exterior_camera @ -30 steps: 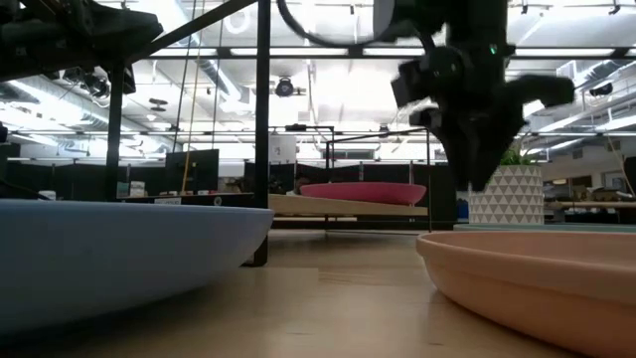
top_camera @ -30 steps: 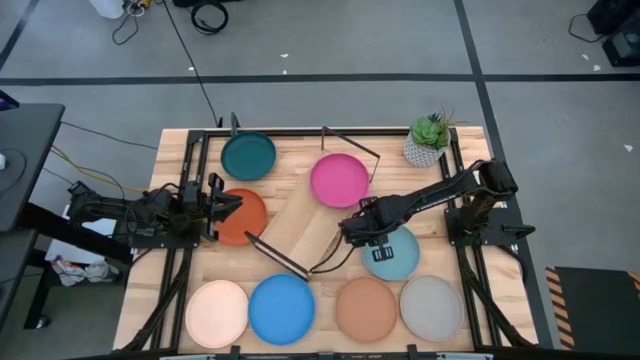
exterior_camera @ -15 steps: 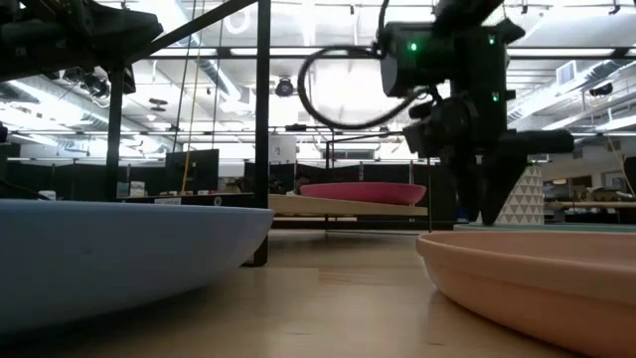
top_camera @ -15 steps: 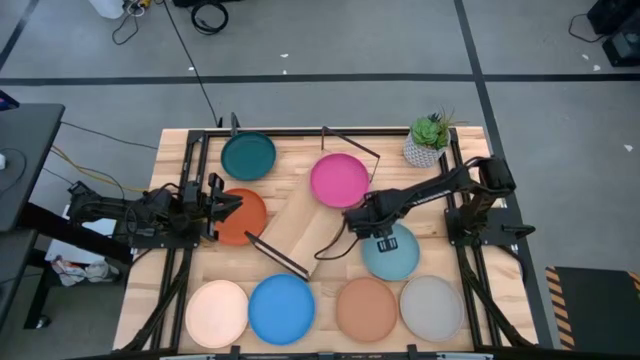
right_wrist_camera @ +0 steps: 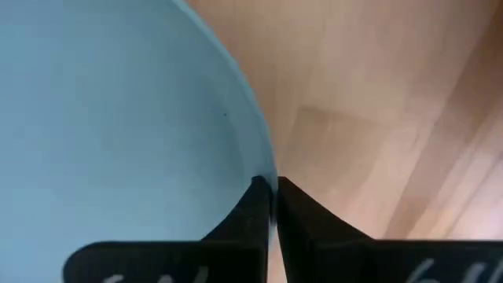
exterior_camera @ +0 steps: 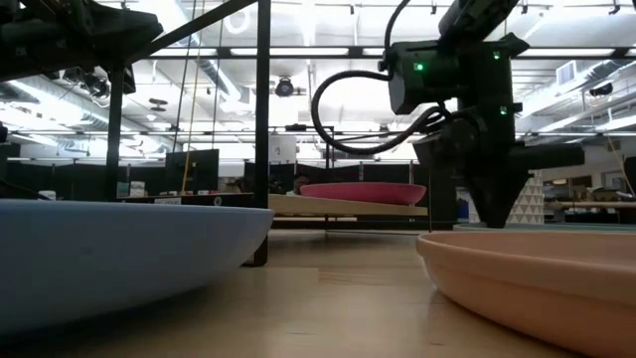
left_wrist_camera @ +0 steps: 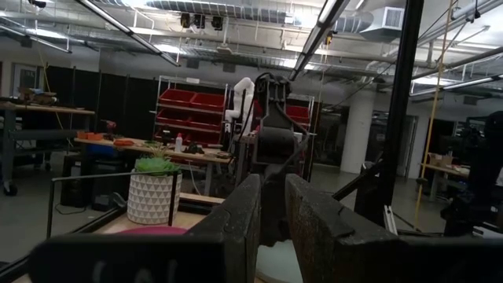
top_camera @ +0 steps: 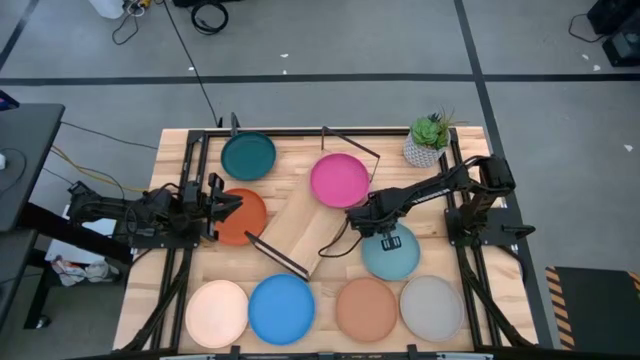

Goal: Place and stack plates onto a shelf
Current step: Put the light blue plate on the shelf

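At the pale blue plate (top_camera: 391, 254)'s rim: right gripper (right_wrist_camera: 267, 191), fingers pinched onto the edge, one on each side.
Plate is round, shallow, matte, lying flat on the tabletop (top_camera: 300, 160) right of the shelf (top_camera: 298, 229), a pale wooden board on black wire legs. Magenta plate (top_camera: 340, 179) lies beyond it. Left gripper (top_camera: 226, 203) waits over the orange-red plate (top_camera: 245, 222), fingers nearly closed, holding nothing. No legible writing.

Both arms are dark, near-black — looped black cable and green LEDs just above the right gripper (exterior_camera: 494, 204), whose fingers taper to points.
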